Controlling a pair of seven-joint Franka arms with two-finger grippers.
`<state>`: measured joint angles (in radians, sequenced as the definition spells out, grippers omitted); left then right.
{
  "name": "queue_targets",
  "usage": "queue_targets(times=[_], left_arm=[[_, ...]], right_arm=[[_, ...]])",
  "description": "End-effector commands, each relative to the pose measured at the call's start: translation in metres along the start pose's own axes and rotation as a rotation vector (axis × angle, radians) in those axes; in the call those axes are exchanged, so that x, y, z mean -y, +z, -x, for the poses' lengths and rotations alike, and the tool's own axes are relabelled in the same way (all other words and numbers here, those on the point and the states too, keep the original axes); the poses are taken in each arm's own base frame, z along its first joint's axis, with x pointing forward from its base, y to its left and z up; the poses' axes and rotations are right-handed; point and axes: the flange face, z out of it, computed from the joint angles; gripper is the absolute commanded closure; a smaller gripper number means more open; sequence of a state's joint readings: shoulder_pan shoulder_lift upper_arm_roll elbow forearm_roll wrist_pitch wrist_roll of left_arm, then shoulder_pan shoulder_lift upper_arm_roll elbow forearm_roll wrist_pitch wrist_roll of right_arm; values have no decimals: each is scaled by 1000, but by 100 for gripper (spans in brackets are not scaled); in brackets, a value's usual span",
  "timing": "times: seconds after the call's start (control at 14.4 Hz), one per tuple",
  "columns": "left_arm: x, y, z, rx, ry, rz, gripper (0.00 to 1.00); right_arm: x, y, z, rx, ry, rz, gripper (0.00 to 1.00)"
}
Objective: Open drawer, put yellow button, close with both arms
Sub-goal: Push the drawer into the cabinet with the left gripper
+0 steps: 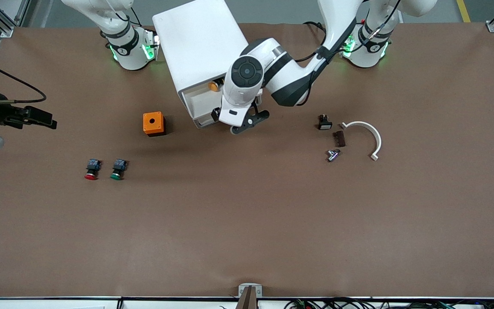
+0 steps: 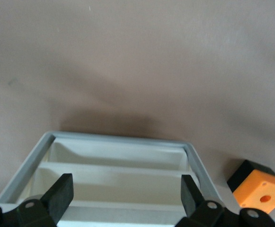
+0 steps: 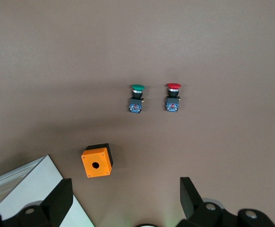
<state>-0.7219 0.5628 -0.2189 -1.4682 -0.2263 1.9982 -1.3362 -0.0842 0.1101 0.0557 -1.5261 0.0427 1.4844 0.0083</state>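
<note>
The drawer (image 1: 202,103) is seen pulled out at the top of the white cabinet (image 1: 200,40), and the yellow button (image 1: 215,85) is seen lying inside it, close to the cabinet's face; the placing step is judged done, with closing left. The left gripper (image 1: 247,122) is held over the drawer's outer edge, its fingers (image 2: 61,191) spread and empty, probably to push the front shut. The right gripper (image 3: 123,198), also spread and empty, is kept waiting near the right arm's end of the worktop (image 1: 247,223), above the orange box (image 1: 153,123). No readable writing is found.
</note>
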Motion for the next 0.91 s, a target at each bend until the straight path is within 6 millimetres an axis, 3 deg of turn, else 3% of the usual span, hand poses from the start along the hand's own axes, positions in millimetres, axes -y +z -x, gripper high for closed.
queue_targets(times=[0.0,0.49,0.7,0.84], left_arm=[[-5,9,22,48,-14,-7,0],[-8,31,49,143,-43,-23,0],[-8,41,48,155,-52,-35,0],[-8,40,46,152,-43,-32,0]], right_arm=[[-4,-2,-3,-12,6,18,0],[-10,-6,-4,-27,22,23,0],[-8,-9,-4,-37,20,26,0],[-8,-29,-2,-74,17,21,0]])
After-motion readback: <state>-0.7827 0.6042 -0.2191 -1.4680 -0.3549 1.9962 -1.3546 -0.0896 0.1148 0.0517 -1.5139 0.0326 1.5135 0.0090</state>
